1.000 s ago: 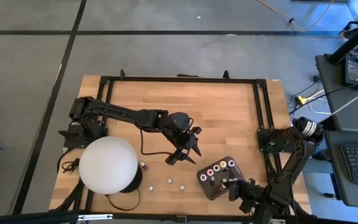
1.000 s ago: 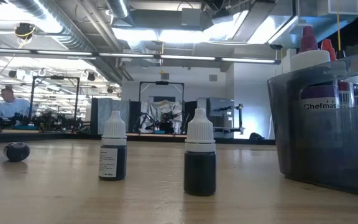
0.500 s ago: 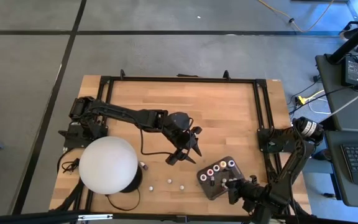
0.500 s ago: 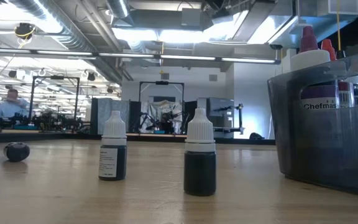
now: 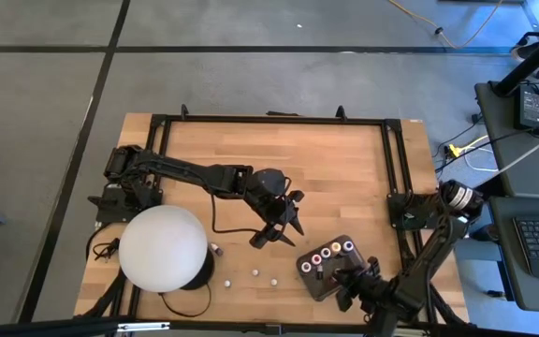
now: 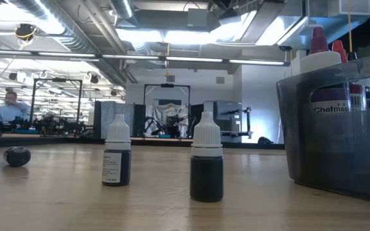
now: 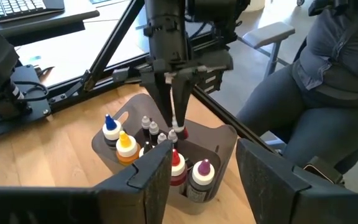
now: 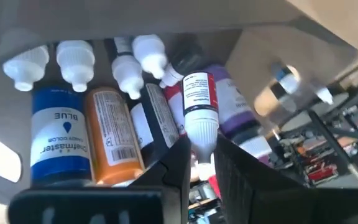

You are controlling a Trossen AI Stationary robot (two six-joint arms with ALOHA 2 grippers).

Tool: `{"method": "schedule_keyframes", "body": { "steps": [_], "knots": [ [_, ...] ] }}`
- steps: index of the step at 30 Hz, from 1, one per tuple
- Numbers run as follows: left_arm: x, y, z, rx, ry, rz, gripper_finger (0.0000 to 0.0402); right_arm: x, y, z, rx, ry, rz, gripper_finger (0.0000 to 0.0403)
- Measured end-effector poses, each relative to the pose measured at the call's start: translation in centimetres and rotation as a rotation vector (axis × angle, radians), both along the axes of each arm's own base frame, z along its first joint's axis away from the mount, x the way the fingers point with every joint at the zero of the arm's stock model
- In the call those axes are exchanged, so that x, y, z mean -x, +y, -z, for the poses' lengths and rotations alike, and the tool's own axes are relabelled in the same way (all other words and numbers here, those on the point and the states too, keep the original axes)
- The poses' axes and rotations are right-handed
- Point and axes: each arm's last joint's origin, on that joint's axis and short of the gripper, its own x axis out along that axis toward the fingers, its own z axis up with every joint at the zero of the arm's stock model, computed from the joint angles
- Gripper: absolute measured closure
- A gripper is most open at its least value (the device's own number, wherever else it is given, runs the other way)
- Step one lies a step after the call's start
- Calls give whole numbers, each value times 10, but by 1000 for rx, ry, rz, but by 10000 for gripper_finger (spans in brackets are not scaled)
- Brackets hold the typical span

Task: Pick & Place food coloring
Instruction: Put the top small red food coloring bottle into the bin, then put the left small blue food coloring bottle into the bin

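1. Shifting over the last second, the right gripper [image 5: 347, 278] moves a little inward along the near edge of the dark tray [image 5: 318, 282] at the table's front right, while the left arm does not move at all.
2. Pinched shut on the neck of a small white-capped bottle [image 8: 199, 115], the right gripper hangs that bottle over the tray's open top, so I judge this placement nearly done.
3. Hovering well apart at mid-table, the left gripper [image 5: 279, 231] has its fingers spread and holds nothing.
4. Standing already in the tray are several food coloring bottles [image 7: 118, 138]; 3 small ones [image 6: 206, 159] remain upright on the wood near the front edge.
5. Lying close in front of the tray is the table's front edge, the white dome [image 5: 163, 247] crowds the front left, and the middle and back of the wooden table [image 5: 344, 168] offer free room.
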Motion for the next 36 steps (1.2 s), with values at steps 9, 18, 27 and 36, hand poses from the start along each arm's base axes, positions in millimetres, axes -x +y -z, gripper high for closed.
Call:
{"method": "schedule_keyframes", "body": {
  "steps": [9, 18, 27, 36],
  "knots": [
    [0, 0, 0, 5, 0, -3, 230, -8, 2, 28, 157, 52, -52, 305],
    [0, 0, 0, 6, 0, -3, 226, -9, 3, 35, 212, 51, -66, 295],
    [0, -2, 0, 7, 1, 3, 230, -11, 6, -11, -179, -133, 272, 295],
    [1, -2, 1, 61, 55, -14, 226, 17, -34, -94, -657, -205, 705, 295]
  ]
}}
